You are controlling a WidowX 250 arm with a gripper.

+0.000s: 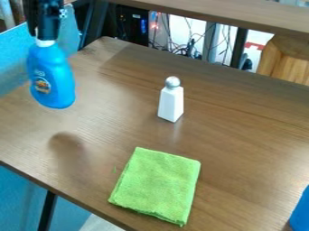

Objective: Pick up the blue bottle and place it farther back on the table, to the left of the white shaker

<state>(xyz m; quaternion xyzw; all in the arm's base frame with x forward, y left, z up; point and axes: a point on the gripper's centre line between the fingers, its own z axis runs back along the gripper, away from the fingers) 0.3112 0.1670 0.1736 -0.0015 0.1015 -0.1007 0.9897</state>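
Evidently, the step in hand is a raised hold: the gripper (43, 32) is closed on the neck of 1 blue bottle (53, 76), upright above the bench (241, 135) near its left edge. Rightward, 1 folded green cloth (158, 185) lies by the front edge, and 1 white bottle (170, 103) stands nearer the far edge. Any next move calls for a firm grip and level bottle, clear of the white one.

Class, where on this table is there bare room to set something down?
Bare wood: right of the white bottle, and left of the green cloth up to the near edge. Crowded: upper left, where the gripper holds a blue bottle.
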